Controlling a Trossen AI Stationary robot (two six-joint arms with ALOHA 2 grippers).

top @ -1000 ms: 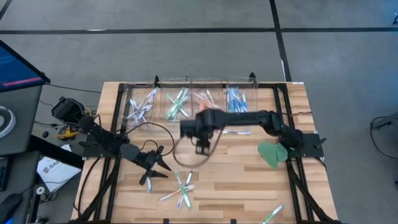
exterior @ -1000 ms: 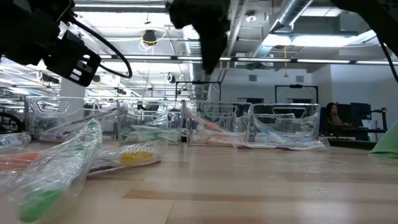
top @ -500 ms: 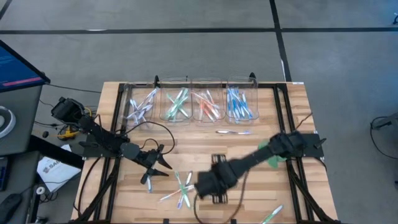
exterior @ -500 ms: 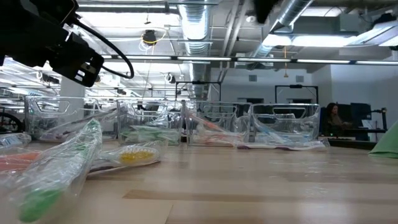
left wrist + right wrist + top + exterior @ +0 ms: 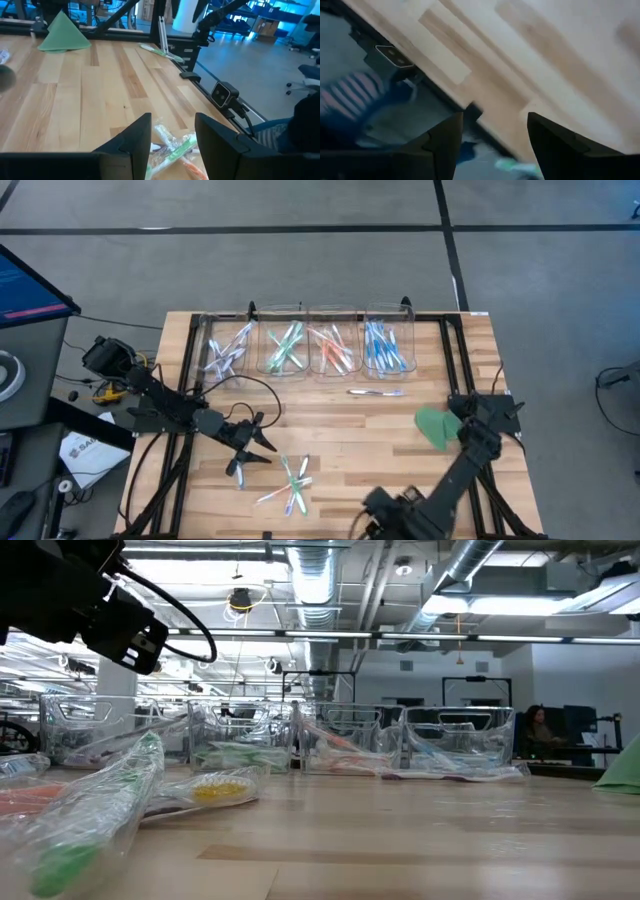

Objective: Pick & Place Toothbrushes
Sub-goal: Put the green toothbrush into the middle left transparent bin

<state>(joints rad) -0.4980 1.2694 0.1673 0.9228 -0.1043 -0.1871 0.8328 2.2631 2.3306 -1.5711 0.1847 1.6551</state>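
A: How many bins (image 5: 300,340)?
B: Four across upper centre, each holding toothbrushes (image 5: 291,482); more lie lower centre.
A: End effectors?
B: Left end effector (image 5: 243,453) and right end effector (image 5: 492,132), both released, empty.

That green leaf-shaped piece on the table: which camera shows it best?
The high view: the green leaf-shaped piece stands whole on the table's right side, beside the right arm's base. The left wrist view shows it far off, as a cone-like shape. The low view catches only an edge. The right wrist view misses it.
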